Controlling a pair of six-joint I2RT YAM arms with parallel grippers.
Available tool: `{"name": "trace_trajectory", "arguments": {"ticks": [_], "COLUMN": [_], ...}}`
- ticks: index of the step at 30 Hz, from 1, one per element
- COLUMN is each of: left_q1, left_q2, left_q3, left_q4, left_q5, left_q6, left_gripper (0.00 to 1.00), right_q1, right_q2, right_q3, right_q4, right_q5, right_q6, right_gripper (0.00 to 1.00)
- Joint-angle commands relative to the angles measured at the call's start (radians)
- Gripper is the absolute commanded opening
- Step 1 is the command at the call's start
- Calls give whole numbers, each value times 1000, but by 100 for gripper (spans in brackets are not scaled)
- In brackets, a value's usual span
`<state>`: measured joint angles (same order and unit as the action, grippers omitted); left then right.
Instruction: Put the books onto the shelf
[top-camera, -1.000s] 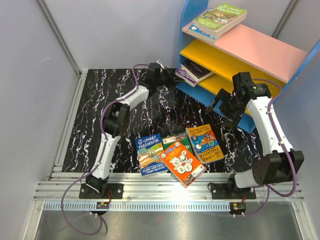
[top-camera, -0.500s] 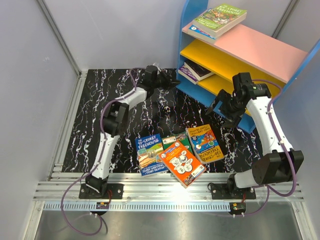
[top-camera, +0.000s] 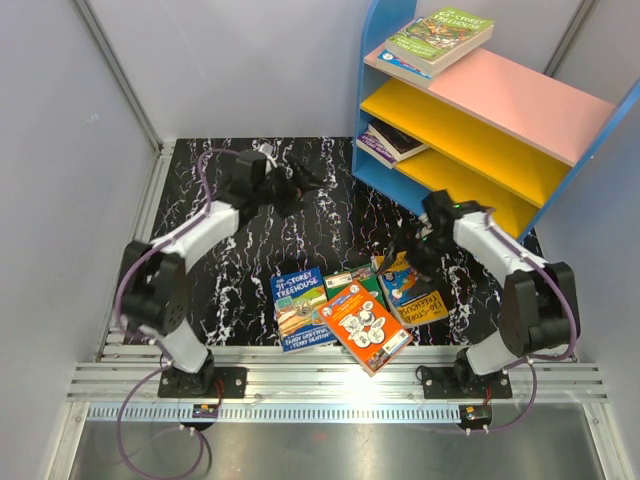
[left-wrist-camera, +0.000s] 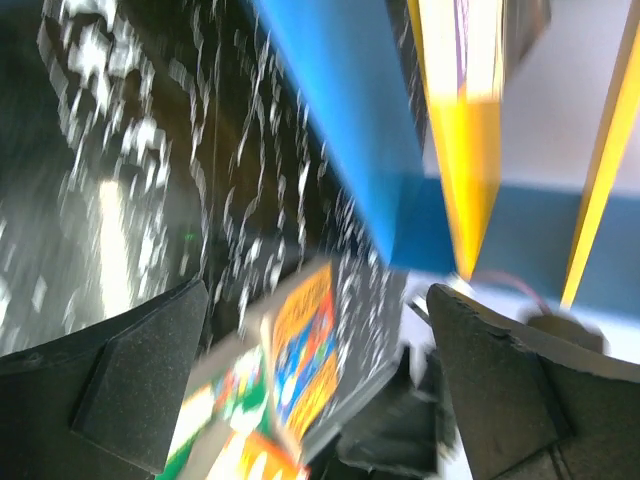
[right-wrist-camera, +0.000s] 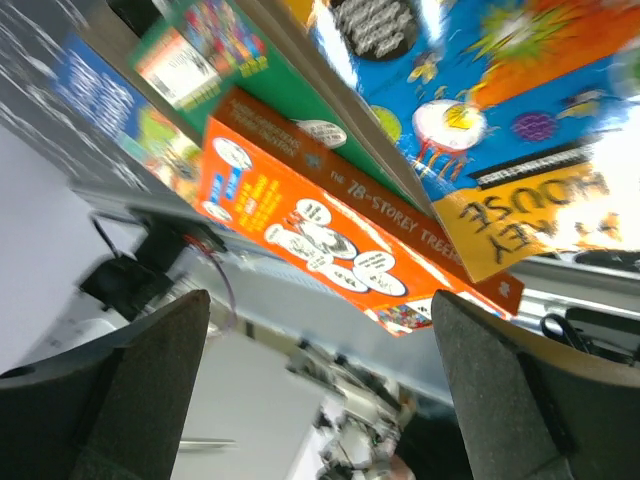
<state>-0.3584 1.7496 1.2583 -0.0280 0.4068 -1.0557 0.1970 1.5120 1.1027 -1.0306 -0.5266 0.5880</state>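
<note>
Top external: your right gripper (top-camera: 407, 252), spread and empty, hung over the far end of the yellow book (top-camera: 420, 300) on the table (top-camera: 200, 290), its length running toward you; left gripper (top-camera: 303, 184), also spread, was farther off

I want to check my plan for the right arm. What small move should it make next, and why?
Probably lower the right gripper toward the orange book and close on its edge. Its jaws stand open over the yellow-and-blue book, at the right end of the pile on the table. The left gripper is open, empty and farther from the pile.
</note>
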Motion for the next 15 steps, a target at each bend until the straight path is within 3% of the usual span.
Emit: {"name": "trace_trajectory", "arguments": {"ticks": [1, 4, 8, 15], "left_q1": [-16, -42, -143, -355], "left_q2": [-189, -322, -426, -369], "left_q3": [-132, -258, -416, -631], "left_q4": [-172, -259, -285, -115], "left_q5": [-56, -53, -23, 12], "left_q6": [137, 171, 180, 62], "left_gripper": [99, 99, 99, 99], "right_q1": [140, 171, 173, 174], "right_q2": [17, 14, -10, -38], "right_q3": [-65, -162, -274, -405], "right_q4": [125, 240, 310, 389], "right_q5": [-81, -85, -81, -70], "right_q6": [2, 99, 107, 110], "right_gripper": [100, 100, 100, 100]}}
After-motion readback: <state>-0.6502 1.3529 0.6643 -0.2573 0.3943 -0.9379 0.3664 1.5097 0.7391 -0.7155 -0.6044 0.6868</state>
